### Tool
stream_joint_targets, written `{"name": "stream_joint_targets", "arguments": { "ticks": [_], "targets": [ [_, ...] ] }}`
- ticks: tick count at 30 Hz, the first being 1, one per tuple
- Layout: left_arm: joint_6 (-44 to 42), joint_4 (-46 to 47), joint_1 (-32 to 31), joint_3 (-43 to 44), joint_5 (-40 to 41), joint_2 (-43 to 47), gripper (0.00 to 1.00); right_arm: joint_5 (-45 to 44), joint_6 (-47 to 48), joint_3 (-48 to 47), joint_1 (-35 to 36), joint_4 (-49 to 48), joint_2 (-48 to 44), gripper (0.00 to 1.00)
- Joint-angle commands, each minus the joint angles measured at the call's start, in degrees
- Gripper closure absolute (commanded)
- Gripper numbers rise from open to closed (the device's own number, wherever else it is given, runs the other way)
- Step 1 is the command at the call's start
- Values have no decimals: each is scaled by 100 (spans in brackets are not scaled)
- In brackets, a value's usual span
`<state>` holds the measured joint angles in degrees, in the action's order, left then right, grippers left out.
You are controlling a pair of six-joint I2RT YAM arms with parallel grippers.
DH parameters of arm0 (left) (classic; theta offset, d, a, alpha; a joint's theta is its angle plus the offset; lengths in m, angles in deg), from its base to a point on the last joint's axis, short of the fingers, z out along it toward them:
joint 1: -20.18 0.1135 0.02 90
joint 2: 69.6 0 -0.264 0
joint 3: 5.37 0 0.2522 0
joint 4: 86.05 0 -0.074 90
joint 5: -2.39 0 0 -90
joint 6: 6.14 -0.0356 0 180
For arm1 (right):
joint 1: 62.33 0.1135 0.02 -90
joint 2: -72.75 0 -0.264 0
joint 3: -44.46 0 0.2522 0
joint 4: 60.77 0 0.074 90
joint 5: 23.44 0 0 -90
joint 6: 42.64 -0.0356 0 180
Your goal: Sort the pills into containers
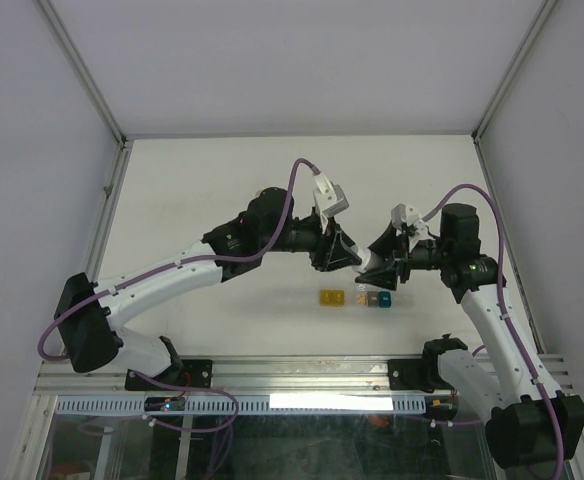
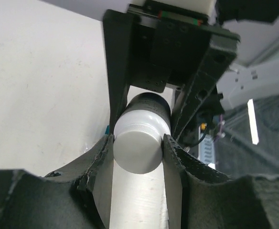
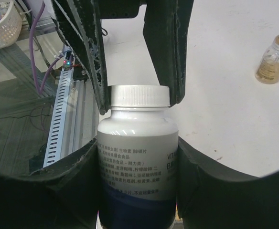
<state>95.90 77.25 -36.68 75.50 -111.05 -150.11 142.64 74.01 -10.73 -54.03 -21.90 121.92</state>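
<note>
Over the tabletop [image 1: 222,180] near the containers [image 1: 353,298], right jaws grasp the white bottle [image 3: 138,143]; left jaws clench its cap [image 3: 139,97].

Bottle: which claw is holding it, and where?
Right claw grips the bottle by its body; left claw pinches its white cap.
</note>
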Motion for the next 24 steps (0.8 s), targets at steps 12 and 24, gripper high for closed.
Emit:
{"name": "stream_joint_targets", "arguments": {
  "ticks": [12, 24],
  "targets": [
    [-1389, 965, 502, -420, -1271, 316, 1, 101, 112, -186, 14, -269, -89, 100],
    [1931, 2017, 480, -1499, 413, 1317, 9, 131, 107, -168, 19, -273, -70, 100]
  ]
}}
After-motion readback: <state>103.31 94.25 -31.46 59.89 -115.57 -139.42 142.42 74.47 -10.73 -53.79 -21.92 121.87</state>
